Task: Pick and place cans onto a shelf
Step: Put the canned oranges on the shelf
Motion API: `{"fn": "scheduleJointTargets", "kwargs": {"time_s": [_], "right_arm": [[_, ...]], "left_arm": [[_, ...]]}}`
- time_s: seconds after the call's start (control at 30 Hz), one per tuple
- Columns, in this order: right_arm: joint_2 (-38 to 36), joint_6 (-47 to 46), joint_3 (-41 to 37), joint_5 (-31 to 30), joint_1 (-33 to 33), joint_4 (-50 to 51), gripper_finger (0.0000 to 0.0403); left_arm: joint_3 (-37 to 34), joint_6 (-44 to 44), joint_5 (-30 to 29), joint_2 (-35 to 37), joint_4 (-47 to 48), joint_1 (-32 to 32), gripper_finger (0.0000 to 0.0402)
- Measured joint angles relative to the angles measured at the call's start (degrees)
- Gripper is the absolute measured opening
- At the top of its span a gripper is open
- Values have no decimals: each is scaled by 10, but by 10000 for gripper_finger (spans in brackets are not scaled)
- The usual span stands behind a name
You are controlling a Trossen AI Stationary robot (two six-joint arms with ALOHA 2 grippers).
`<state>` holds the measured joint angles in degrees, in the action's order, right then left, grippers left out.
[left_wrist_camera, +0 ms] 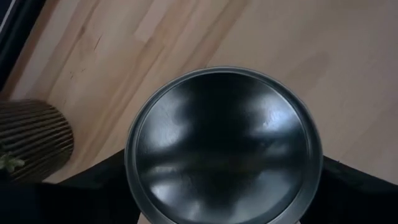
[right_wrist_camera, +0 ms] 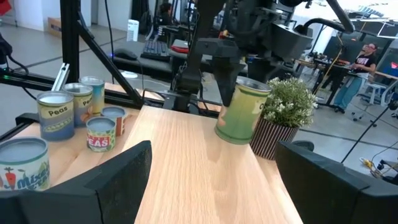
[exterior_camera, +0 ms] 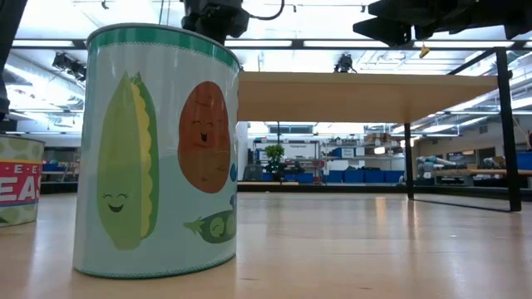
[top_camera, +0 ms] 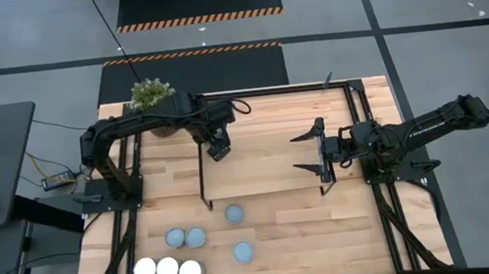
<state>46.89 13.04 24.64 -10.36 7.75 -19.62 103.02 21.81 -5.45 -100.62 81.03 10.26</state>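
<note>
Left gripper (top_camera: pixel 217 145) clasping can (right_wrist_camera: pixel 242 111) above shelf (top_camera: pixel 263 144), upper centre of high view, beside plant (top_camera: pixel 150 94). Right gripper (top_camera: pixel 311 151) idling, jaws spread. Advice: lowering upright, releasing only once seated.

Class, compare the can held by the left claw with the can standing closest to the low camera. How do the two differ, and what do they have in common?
The held can is tilted and gripped by the left claw above the shelf; the near can stands upright on the table, untouched. The held can has a green label with pictures; the near can shows cartoon corn, peas and a smiling orange-red vegetable. The held can is beside the plant; the near can is not. Both are round metal tins.
</note>
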Motion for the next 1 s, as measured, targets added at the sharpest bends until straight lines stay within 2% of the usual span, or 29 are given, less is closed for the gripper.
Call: {"fn": "scheduleJointTargets", "kwargs": {"time_s": [0.13,0.3,0.37,0.53,1.0], "right_arm": [[0,0,0,0,0,0,347],[0,0,0,0,0,0,347],[0,0,0,0,0,0,347],[0,0,0,0,0,0,347],[0,0,0,0,0,-1,347]], "left_arm": [[-1,-19,4,0,-4,-7,334],[-4,-21,51,-6,-8,-9,373],[-3,-23,51,-3,-9,-9,381],[-3,-30,24,-4,-10,-9,384],[-2,-30,23,2,-9,-14,385]]}}
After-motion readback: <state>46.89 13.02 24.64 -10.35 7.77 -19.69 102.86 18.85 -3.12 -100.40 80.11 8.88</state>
